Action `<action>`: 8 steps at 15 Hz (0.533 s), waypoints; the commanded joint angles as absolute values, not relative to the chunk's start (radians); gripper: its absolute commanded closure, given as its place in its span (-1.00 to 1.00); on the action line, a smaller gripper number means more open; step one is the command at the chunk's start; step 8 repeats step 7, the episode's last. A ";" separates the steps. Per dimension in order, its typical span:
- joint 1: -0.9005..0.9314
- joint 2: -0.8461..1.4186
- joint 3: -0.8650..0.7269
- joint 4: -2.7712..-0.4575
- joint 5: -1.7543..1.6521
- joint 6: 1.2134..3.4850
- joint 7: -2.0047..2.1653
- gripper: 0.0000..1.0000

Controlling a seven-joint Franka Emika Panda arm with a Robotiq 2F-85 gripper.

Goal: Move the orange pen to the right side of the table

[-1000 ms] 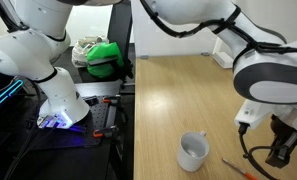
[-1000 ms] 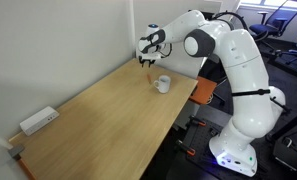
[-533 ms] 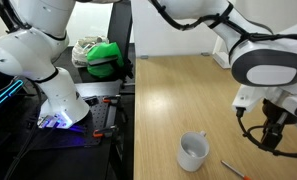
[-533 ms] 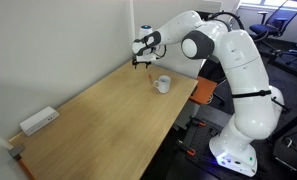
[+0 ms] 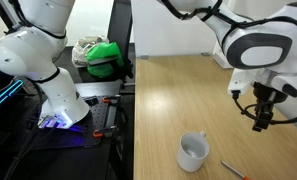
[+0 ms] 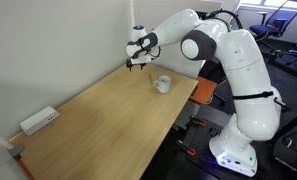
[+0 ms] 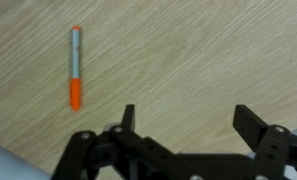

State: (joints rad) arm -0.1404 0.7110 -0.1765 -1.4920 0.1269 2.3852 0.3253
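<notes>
The gripper point(image 5: 259, 118) hangs in the air above the bench point(image 5: 178, 90), holding nothing. In the wrist view its 2 dark fingers point(image 7: 128, 120) stand wide apart, with only bare wood grain between them.

The orange pen point(image 7: 75, 68) lies flat on the bench, well off to one side of the gripper point(image 7: 186, 112) and outside the gap between the fingers. In that view it shows a grey barrel, an orange cap at one end and a small orange tip at the other.

In an exterior view the orange pen point(image 5: 231, 167) is a thin slanted line just beside a white mug point(image 5: 193, 152), on the side of the mug away from the bench's dark edge. The gripper is above and apart from both. The mug point(image 6: 162, 84) stands upright toward the far end of the bench point(image 6: 98, 130), close to the long edge on the robot's side. The gripper point(image 6: 138, 64) hovers nearer the far corner by the wall. The pen is small but visible there.

A white box point(image 6: 36, 121) sits at the opposite end of the bench, against the wall-side edge.
</notes>
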 commanded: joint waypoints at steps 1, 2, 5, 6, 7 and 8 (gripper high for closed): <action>-0.146 0.714 -0.173 -1.489 0.124 2.383 0.326 -1.00; -0.148 0.715 -0.173 -1.489 0.124 2.383 0.325 -1.00; -0.151 0.717 -0.174 -1.488 0.125 2.383 0.324 -1.00; -0.151 0.717 -0.174 -1.488 0.125 2.383 0.324 -1.00; -0.151 0.717 -0.174 -1.488 0.125 2.383 0.324 -1.00; -0.151 0.717 -0.174 -1.488 0.125 2.383 0.324 -1.00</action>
